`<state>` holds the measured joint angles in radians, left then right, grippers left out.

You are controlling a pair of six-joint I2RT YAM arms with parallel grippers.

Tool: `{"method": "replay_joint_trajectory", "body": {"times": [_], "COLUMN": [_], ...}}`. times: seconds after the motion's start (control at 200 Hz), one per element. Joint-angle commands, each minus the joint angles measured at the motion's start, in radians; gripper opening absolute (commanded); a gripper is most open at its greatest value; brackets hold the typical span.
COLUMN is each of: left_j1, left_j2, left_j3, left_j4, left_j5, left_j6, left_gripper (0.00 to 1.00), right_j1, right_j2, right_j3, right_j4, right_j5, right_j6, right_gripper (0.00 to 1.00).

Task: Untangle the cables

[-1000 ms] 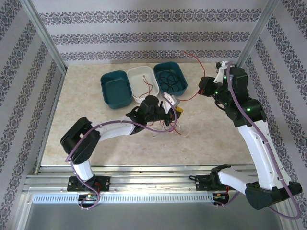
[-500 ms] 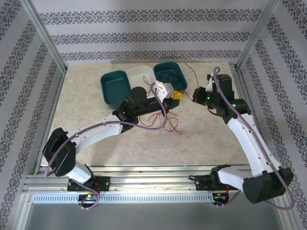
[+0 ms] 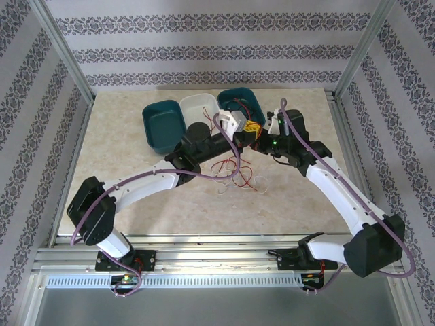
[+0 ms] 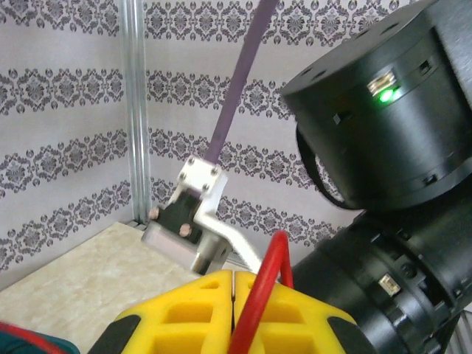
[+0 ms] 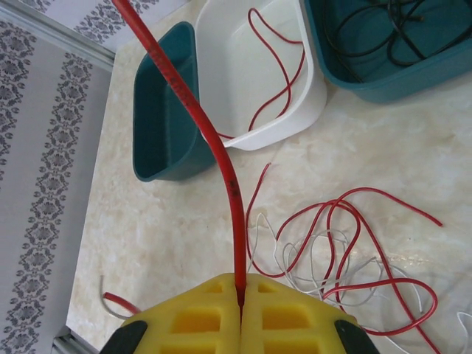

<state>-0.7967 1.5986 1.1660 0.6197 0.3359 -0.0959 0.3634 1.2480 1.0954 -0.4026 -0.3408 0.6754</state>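
Marble-patterned table (image 3: 166, 193), walled in by striped damask paper.

From the overhead camera, three bins stand in a row toward the back, with the white bin (image 3: 196, 112) in the middle. The loose cables (image 3: 234, 173) lie in a red-and-white tangle on the table, nearer the arms than the white bin and a little to its right. The left gripper (image 3: 250, 129) and the right gripper (image 3: 262, 136) meet just right of the white bin's near corner, above the tangle.

On the left wrist camera, the yellow fingers (image 4: 192, 317) are pressed together on a red cable (image 4: 257, 287). It arches up out of the seam and bends over toward the right arm's black body (image 4: 383, 125).

On the right wrist camera, the fingers (image 5: 192, 317) are likewise closed tight on a red cable (image 5: 212, 140). Its long axis runs straight up from the tips, then leans left across the teal bin (image 5: 158, 118) beside the white bin. I cannot tell whether both grippers pinch the same strand.

A second ago the right gripper was well to the right of the white bin, with red cable stretched out from it. It has since swung in to meet the left.
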Motion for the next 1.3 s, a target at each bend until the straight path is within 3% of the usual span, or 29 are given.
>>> {"method": "replay_joint_trajectory", "body": {"times": [0.0,0.165,0.39,0.57,0.735,0.934,1.084,1.294], "left_j1": [0.002,-0.002,-0.004,-0.021,-0.086,-0.092,-0.100,-0.097], "left_j2": [0.016,0.108,0.196,0.258,0.359,0.454,0.566,0.435], "left_j3": [-0.051,-0.051,-0.018,0.018,0.147,0.233,0.366,0.253], "left_j4": [0.132,0.260,0.451,0.452,0.360,0.569,0.620,0.480], "left_j5": [0.029,0.156,0.216,0.219,0.287,0.331,0.387,0.302], "left_j6": [-0.113,-0.256,-0.346,-0.365,-0.307,-0.365,-0.496,-0.304], "left_gripper": [0.00,0.00,0.00,0.00,0.00,0.00,0.00,0.00], "right_j1": [-0.014,-0.045,-0.078,-0.101,-0.131,-0.154,-0.165,-0.167], "right_j2": [-0.054,-0.104,-0.167,-0.180,-0.184,-0.249,-0.276,-0.280], "right_j3": [0.016,0.006,-0.013,0.002,0.029,0.060,0.088,0.062], "right_j4": [-0.017,-0.069,-0.109,-0.142,-0.195,-0.267,-0.294,-0.273], "right_j5": [0.055,0.122,0.140,0.146,0.197,0.286,0.301,0.272], "right_j6": [-0.018,-0.028,-0.035,-0.054,-0.085,-0.125,-0.141,-0.134], "right_gripper": [0.00,0.00,0.00,0.00,0.00,0.00,0.00,0.01]}}
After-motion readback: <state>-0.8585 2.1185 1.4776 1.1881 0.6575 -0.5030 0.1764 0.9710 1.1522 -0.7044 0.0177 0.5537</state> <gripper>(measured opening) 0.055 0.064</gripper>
